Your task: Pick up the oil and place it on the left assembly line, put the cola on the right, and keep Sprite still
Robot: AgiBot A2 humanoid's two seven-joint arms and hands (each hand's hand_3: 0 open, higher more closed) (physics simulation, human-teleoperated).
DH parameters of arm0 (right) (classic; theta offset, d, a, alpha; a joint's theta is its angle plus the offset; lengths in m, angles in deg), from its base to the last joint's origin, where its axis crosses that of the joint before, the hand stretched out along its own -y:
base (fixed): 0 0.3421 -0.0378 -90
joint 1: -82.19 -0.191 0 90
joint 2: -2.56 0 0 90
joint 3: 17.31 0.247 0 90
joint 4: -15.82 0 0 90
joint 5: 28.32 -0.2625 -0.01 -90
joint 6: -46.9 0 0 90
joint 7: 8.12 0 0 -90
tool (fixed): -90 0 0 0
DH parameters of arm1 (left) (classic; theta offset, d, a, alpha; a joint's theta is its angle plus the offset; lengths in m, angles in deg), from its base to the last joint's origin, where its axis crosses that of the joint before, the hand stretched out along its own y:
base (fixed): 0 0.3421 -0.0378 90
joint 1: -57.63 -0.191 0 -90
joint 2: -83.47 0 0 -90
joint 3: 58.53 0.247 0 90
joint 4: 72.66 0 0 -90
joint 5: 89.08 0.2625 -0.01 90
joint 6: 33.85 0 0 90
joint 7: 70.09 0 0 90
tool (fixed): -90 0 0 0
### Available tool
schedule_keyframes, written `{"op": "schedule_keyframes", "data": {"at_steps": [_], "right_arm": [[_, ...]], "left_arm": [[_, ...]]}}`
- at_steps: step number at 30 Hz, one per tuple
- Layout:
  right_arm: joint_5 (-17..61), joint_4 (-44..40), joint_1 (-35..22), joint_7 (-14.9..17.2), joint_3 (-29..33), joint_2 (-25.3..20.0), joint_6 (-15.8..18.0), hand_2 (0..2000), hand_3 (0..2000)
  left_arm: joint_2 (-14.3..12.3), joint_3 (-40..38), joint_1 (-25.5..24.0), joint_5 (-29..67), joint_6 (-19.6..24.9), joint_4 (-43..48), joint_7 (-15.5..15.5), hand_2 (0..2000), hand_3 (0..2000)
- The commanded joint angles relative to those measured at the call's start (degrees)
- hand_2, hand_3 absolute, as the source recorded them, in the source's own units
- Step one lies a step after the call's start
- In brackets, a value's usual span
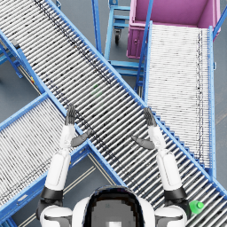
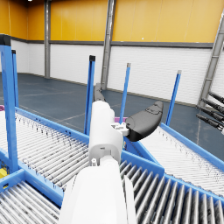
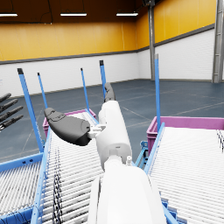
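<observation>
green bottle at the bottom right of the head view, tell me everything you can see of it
The green bottle shows only in the head view, from above: a bright green round body with a paler green cap, plastic by its look and seemingly upright. It stands on the grey rollers of the middle conveyor, about midway across its width, close by the right arm. Nothing grips it. Its label cannot be read.

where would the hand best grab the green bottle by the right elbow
Around its round body below the cap, coming in level from the side with the right hand. The green bottle seems to stand upright on the rollers: from above its round body and paler cap show.
</observation>
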Motion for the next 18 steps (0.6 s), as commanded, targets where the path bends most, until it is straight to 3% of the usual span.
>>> {"op": "schedule_keyframes", "data": {"at_steps": [1,18], "right_arm": [[0.0,0.0,0.0,0.0,0.0,0.0,0.0,0,0],[0.0,0.0,0.0,0.0,0.0,0.0,0.0,0,0]], "left_arm": [[0.0,0.0,0.0,0.0,0.0,0.0,0.0,0,0],[0.0,0.0,0.0,0.0,0.0,0.0,0.0,0,0]]}}
